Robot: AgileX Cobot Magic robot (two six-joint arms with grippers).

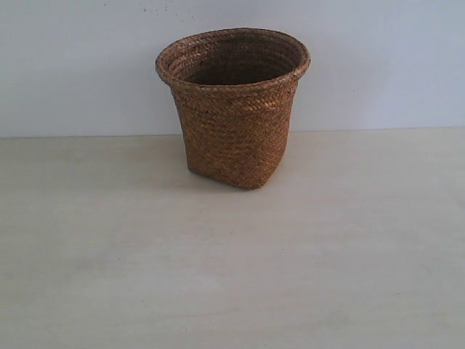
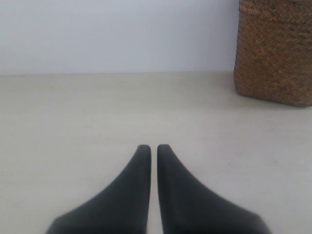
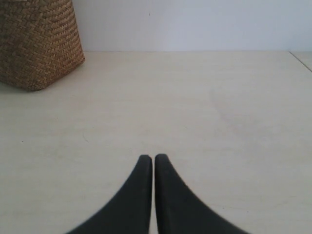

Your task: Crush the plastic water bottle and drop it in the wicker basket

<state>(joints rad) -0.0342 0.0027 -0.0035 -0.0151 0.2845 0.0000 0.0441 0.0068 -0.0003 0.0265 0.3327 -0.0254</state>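
Observation:
The brown wicker basket (image 1: 234, 109) stands upright at the back middle of the pale table, its round braided rim open upward. Its woven wall also shows in the left wrist view (image 2: 275, 51) and in the right wrist view (image 3: 36, 44). The plastic water bottle is out of view in every frame. My left gripper (image 2: 153, 146) is shut, its black fingers side by side over bare table, well short of the basket. My right gripper (image 3: 153, 157) is shut too, with nothing between its fingers. Neither arm shows in the exterior view.
A pale wooden table (image 1: 232, 276) runs to a plain white wall (image 1: 73, 65) behind the basket. The table's edge (image 3: 302, 61) shows at one corner of the right wrist view.

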